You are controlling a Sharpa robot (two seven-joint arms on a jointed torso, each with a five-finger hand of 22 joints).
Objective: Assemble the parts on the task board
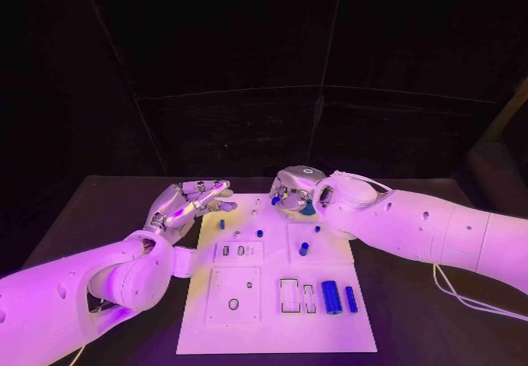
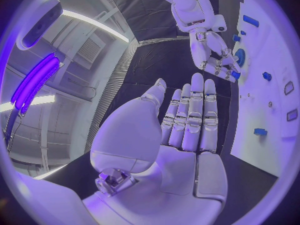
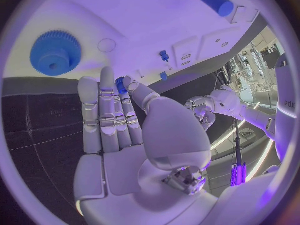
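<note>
The left hand [image 1: 189, 200] hangs above the left far corner of the task board [image 1: 275, 335], its fingers straight and apart, holding nothing. Right of it, the right hand [image 1: 295, 191] pinches a small blue part [image 3: 121, 85] between thumb and finger over the far edge of the board, near the blue gear [image 3: 55, 52].

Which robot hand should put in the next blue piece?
Probably the right hand: it pinches a small blue part over the task board, near the blue gear. The left hand is flat and holds nothing.
</note>
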